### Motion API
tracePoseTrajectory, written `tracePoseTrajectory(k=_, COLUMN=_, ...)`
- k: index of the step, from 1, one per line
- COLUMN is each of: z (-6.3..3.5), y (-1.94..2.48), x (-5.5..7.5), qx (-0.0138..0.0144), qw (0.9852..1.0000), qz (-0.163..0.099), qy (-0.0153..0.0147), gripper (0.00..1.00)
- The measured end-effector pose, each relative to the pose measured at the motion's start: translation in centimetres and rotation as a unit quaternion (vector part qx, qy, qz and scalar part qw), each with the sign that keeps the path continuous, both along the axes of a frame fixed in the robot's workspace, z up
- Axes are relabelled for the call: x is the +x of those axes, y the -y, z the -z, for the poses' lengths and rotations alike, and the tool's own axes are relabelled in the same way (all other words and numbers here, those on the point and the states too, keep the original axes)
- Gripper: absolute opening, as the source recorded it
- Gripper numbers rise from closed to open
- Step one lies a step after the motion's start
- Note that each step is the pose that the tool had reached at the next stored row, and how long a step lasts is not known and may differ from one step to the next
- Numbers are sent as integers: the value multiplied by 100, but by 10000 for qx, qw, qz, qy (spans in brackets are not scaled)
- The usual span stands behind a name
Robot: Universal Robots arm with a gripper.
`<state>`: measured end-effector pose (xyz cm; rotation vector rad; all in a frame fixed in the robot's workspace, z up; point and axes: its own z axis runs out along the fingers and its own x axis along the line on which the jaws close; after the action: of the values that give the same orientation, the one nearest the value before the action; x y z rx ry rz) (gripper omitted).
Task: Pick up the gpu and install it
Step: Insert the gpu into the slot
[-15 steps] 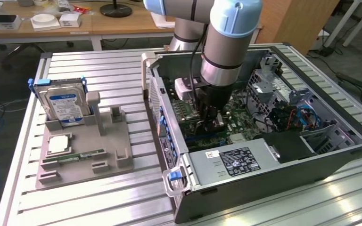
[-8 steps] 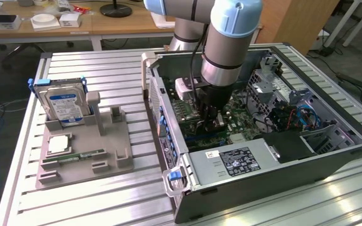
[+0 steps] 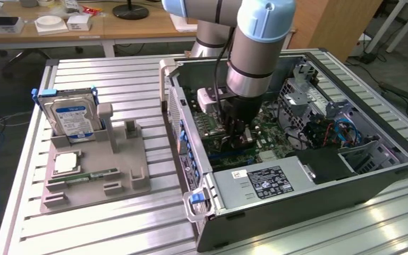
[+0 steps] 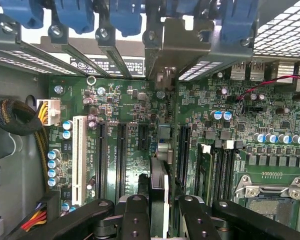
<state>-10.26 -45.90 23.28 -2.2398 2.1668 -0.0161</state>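
Hard drive (image 3: pixel 73 119) and memory stick (image 3: pixel 85 177)

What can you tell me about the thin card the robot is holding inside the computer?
The card is thin, flat and dark, seen edge-on as a slim strip. It stands upright on its edge, gripped on both sides by the gripper's black fingers, inside the open computer case. It hangs over the green main board, lined up with the long black slots there. Whether it sits in a slot yet, I cannot tell.
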Motion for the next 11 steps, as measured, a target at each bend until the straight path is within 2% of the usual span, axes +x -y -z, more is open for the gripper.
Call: tracePoseTrajectory(k=11, z=9, y=0, x=-10, qx=0, qw=10000, qz=-1, qy=0, gripper=27)
